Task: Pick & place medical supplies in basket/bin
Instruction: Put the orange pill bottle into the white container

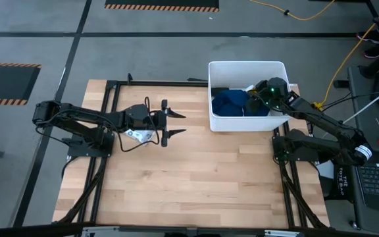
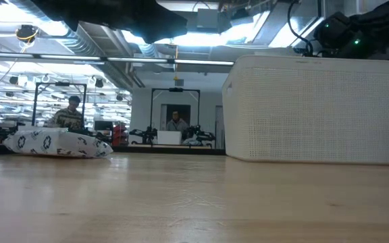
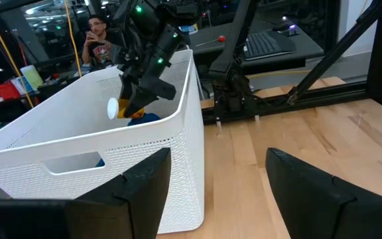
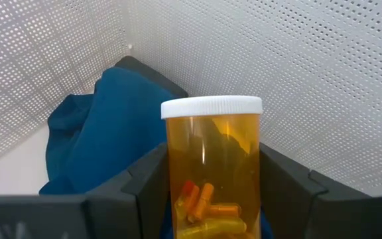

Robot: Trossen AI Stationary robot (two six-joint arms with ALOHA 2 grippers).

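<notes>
- Upper right of the high view: right gripper [image 1: 263, 94] sits inside the bin [image 1: 216, 125], clenched on an orange pill bottle [image 4: 211, 166] with white cap.
- Blue cloth [image 4: 105, 139] already lies below it.
- Drop low, release over the cloth, stay off the walls.
- Left gripper [image 1: 171, 124] waits mid-table, jaws spread, empty.

Bright even overhead light, soft shadows, glare on ceiling lamps [image 2: 201, 37]

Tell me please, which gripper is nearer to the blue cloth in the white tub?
The right. The right gripper is inside the white tub, just above the blue cloth, holding an orange pill bottle. The left gripper hovers open over the table, outside the tub.
</notes>
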